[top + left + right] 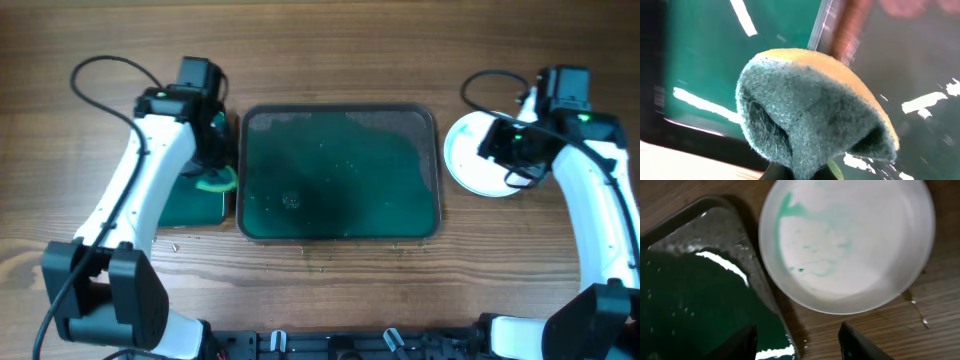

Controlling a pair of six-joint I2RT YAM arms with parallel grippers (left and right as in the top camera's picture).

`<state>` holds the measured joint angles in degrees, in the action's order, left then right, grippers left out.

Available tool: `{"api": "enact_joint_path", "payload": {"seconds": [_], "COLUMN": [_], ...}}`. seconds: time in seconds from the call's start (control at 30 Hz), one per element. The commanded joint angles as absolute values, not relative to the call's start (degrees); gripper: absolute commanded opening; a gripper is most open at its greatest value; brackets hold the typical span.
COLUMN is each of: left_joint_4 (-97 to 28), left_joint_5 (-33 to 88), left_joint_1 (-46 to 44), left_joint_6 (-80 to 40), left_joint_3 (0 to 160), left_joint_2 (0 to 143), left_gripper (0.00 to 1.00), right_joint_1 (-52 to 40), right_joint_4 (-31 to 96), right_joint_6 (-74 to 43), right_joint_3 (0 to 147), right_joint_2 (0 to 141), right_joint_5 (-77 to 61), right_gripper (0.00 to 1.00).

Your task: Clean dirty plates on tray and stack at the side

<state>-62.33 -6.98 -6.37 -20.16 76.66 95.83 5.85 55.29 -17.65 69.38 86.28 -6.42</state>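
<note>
Nearest us, the two arm bases sit at the front edge of the wooden table (330, 60), and a band of bare wood runs between them and the tray (340, 172). A few small crumbs (175, 243) lie on that band by the tray's near left corner.

The tray is large and dark green, with rounded corners and a dark rim, and it lies flat in the middle of the table. Its floor is wet and glossy, with pale specks thickest toward the near left.

To its left a smaller green tray (190, 205) lies just beside it, with only a thin line of wood between the two rims. Above that gap the left gripper (210, 150) is clamped on a sponge (810, 115). The sponge is folded over, its green scouring face outward and its yellow backing along the top.

To the right of the tray a white plate (850, 245) rests on the wood, just beside the tray's far right corner. We cannot tell whether the rims touch, or whether more plates lie under it. A teal-green smear curves along the tray side of its well. Water drops (920, 315) sit on the wood by its outer rim.

The right gripper (800, 347) hangs over the plate, its fingers (747, 342) apart and holding nothing.

Farther off, plain wood runs behind the tray to the table's far edge. Black cables (100, 70) loop above it at both sides.
</note>
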Motion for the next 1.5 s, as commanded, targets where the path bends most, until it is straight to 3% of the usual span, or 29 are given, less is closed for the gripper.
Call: {"api": "enact_joint_path", "payload": {"seconds": [0.0,0.23,0.3,0.33,0.37,0.4,0.43,0.5,0.73,0.87,1.17,1.23,1.27,1.3,1.47], "left_joint_4": [-56.8,-45.1,-45.1,-45.1,-45.1,-44.9,-44.9,-45.5,-50.9,-51.5,-51.5,-51.5,-51.5,-51.5,-51.5], "left_joint_5": [-14.0,-14.0,-14.0,-14.0,-14.0,-14.0,-14.0,-14.0,-14.0,-7.6,-6.9,-6.9,-6.9,-6.9,-6.9], "left_joint_1": [-2.4,2.1,2.7,3.0,3.2,3.3,3.3,3.1,-2.0,-5.8,-9.0,-9.0,-9.0,-9.0,-9.0], "left_joint_6": [-14.7,-1.6,-0.1,0.7,1.1,1.1,1.1,1.1,0.8,0.9,0.9,0.9,0.9,0.9,0.9], "left_joint_3": [74.3,68.0,67.9,67.9,67.9,67.9,68.0,68.2,72.4,72.3,72.3,72.3,72.3,72.3,72.3], "left_joint_2": [97.1,100.8,101.4,101.5,101.5,101.5,101.5,101.0,91.8,86.1,84.9,84.9,84.9,84.9,84.9], "left_gripper": [0.1,0.07,0.11,0.21,0.44,0.75,0.89,1.0,1.0,1.0,1.0,1.0,1.0,1.0,1.0], "right_joint_1": [2.2,-1.5,-1.5,-1.5,-1.5,-1.5,-1.5,-1.5,-1.5,-1.5,-1.5,-1.5,-1.5,-1.5,-1.5], "right_joint_4": [54.6,57.1,57.6,57.7,57.8,57.9,58.0,58.3,60.7,62.2,67.3,67.7,67.8,67.8,67.8], "right_joint_6": [-16.5,-16.4,-15.1,-14.2,-14.0,-13.9,-14.0,-14.0,-13.9,-13.9,-13.5,-13.5,-13.5,-13.6,-13.7], "right_joint_3": [70.1,70.1,70.1,70.1,70.1,70.1,70.1,70.1,70.3,70.3,70.3,70.3,70.3,70.3,70.3], "right_joint_2": [85.9,85.9,85.9,85.9,85.9,85.9,85.9,85.9,80.9,73.7,55.6,52.8,51.1,49.9,46.9], "right_joint_5": [-6.6,-1.3,-0.9,-0.9,-1.0,-1.0,-1.0,-1.0,-1.4,-2.6,-2.9,-4.0,-5.2,-5.7,-6.0], "right_gripper": [0.54,0.53,0.5,0.5,0.49,0.49,0.49,0.49,0.49,0.5,0.56,0.71,0.94,1.0,1.0]}}
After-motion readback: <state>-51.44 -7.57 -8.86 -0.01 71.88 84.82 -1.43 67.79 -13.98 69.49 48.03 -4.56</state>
